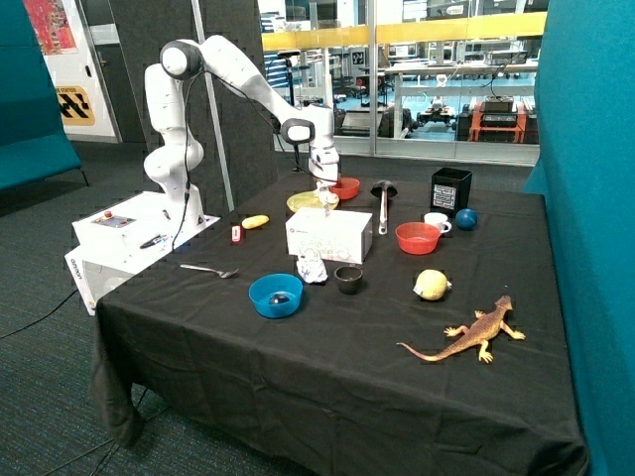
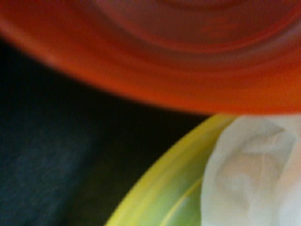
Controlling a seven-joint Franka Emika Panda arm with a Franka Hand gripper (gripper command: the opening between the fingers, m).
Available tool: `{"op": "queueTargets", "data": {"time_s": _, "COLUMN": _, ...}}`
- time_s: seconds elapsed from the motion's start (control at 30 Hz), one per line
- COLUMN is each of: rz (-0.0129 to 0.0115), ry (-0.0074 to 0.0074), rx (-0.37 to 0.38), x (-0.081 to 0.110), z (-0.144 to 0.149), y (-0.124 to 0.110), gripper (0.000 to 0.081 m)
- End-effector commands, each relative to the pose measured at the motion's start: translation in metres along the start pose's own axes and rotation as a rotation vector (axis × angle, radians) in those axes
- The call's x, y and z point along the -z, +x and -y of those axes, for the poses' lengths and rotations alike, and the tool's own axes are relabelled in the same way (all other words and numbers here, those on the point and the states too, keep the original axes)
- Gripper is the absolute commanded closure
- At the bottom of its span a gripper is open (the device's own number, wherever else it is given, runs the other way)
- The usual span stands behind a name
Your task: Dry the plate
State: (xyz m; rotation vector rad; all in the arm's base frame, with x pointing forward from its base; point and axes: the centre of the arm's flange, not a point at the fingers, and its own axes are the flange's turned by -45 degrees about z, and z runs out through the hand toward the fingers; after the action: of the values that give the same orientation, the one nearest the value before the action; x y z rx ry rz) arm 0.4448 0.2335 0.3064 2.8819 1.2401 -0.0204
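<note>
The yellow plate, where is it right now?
In the outside view, the plate lies on the black table behind the white box, beside a red bowl, under the robot's hand.

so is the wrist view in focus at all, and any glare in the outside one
Wrist view: soft throughout, the red-orange bowl, the yellow plate rim and the white tissue all blurred from sitting so close to the lens. Outside view: sharp across the table, evenly lit, with reflections only on the glass wall behind.

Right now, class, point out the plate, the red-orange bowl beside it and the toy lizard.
plate [image 2: 164, 195]: wrist view, on its yellow-green rim.
red-orange bowl [image 2: 155, 61]: wrist view, on its outer wall.
toy lizard [image 1: 474, 333]: outside view, on its body.
</note>
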Motion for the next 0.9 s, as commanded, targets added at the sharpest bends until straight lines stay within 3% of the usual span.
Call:
{"op": "queueTargets", "data": {"time_s": 0.0, "rz": -0.0136, "ry": -0.0015, "rx": 0.029, "x": 0.002, "z": 0.026, "y": -0.019, "gripper": 0.0808}}
{"op": "queueTargets", "data": {"time_s": 0.53, "rz": -0.0136, "ry": -0.0014, "rx": 0.017, "x": 0.0, "z": 0.023, "y": -0.067, "gripper": 0.0808}}
{"op": "queueTargets", "data": {"time_s": 0.87, "rz": -0.0136, "ry": -0.0009, "rx": -0.058, "x": -0.001, "z": -0.008, "y": -0.098, "gripper": 0.0808}}
